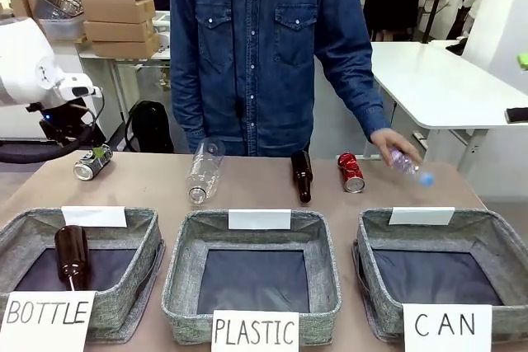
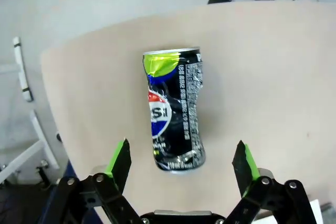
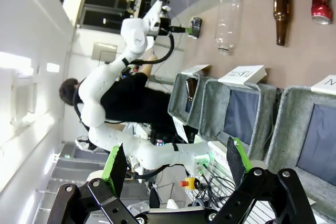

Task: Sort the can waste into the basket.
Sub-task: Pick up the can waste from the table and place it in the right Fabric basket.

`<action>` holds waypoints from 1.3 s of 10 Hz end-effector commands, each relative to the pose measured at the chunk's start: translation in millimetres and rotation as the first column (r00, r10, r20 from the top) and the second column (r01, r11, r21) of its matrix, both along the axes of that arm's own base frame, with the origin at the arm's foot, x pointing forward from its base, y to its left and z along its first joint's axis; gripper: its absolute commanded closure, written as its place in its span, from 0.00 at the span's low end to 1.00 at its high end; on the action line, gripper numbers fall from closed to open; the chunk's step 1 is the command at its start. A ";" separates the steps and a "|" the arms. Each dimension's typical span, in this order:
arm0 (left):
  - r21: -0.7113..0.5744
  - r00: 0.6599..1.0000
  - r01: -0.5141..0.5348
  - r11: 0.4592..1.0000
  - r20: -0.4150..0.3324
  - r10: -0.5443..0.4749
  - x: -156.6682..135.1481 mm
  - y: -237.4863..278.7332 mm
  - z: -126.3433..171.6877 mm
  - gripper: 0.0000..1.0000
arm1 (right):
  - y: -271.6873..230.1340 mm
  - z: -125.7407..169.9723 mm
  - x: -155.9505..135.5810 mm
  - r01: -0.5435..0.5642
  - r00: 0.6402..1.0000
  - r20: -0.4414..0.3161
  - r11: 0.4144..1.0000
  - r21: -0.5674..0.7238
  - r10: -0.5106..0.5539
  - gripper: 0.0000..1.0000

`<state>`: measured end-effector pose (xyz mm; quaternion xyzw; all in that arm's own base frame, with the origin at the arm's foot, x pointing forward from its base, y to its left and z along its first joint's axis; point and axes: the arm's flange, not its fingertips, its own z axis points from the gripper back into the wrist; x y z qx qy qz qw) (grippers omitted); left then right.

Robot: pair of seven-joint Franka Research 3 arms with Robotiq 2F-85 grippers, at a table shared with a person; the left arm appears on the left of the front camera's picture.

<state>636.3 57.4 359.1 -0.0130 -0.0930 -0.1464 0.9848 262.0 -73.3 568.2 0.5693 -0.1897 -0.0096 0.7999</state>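
1. Two small metal drink cans lay on the tan worktop (image 1: 247, 191), both outside the baskets: a dark blue-black metal drink can (image 1: 91, 163) with silver ends and a yellow patch at the far left edge, and a shiny red dented metal can (image 1: 351, 172) well apart from it toward the right.
2. The left tool (image 2: 182, 153) hung over the dark blue-black can (image 2: 176, 111). Its jaws were spread wide, with one green pad to each side of the can's near end, and neither pad touched it. It grasped nothing.
3. That can lay on its side, crumpled at the waist, close to the worktop's rounded corner.
4. The right tool (image 3: 176, 150) was released too, its jaws wide and nothing between them, held away from the worktop.
5. The grey fabric rectangular basket (image 1: 495, 241) with the white handwritten "CAN" card (image 1: 446, 325) stood at the near right, with its dark floor showing.
6. The red can lay on its side just beyond that basket's far rim.
7. The person's hand (image 1: 392, 144), in a denim sleeve, was near the red can with a small clear plastic bottle with a blue cap (image 1: 408, 164) blurred at its fingertips.
8. A large clear plastic bottle (image 1: 204, 172) and a brown glass bottle (image 1: 302, 176) lay on the worktop between the two cans.
9. The middle grey basket marked "PLASTIC" (image 1: 181, 269) sat beside the left grey basket marked "BOTTLE" (image 1: 136, 274), which held a second brown glass bottle (image 1: 72, 255).
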 end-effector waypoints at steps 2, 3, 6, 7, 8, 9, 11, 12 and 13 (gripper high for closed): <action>0.011 0.998 0.061 0.998 -0.016 -0.061 21.3 7.9 -21.2 0.00 | 2.0 1.2 3.6 -0.005 0.999 0.034 1.000 0.016 0.004 0.00; 0.011 0.997 0.068 0.998 -0.033 -0.068 26.1 9.5 -30.0 0.00 | 2.0 1.2 3.6 -0.005 0.999 0.034 1.000 0.016 0.004 0.00; -0.016 0.996 0.082 0.997 -0.042 -0.082 30.8 11.6 -38.7 0.00 | 2.0 1.2 3.6 -0.005 0.999 0.034 1.000 0.016 0.004 0.00; -0.018 0.996 0.081 0.997 -0.026 -0.081 30.5 10.3 -38.2 0.00 | 2.0 1.2 3.6 -0.005 0.999 0.034 1.000 0.016 0.004 0.00; -0.014 0.996 0.088 0.996 -0.006 -0.088 30.0 10.5 -37.7 0.60 | 2.0 1.2 3.6 -0.005 0.999 0.034 1.000 0.016 0.004 0.00; -0.024 0.995 0.095 0.995 -0.003 -0.096 29.3 10.8 -37.3 0.60 | 2.0 1.2 3.6 -0.005 0.999 0.034 1.000 0.016 0.004 0.00; -0.033 0.995 0.100 0.994 -0.003 -0.100 28.4 8.4 -36.7 0.64 | 2.0 1.2 3.6 -0.005 0.999 0.034 1.000 0.016 0.004 0.00; -0.037 0.995 0.102 0.994 0.000 -0.102 28.1 8.0 -36.2 1.00 | 2.0 1.2 3.6 -0.005 0.999 0.034 1.000 0.016 0.004 0.00; -0.038 0.995 0.104 0.994 0.001 -0.105 27.6 7.7 -35.5 1.00 | 2.0 1.2 3.6 -0.005 0.999 0.034 1.000 0.016 0.004 0.00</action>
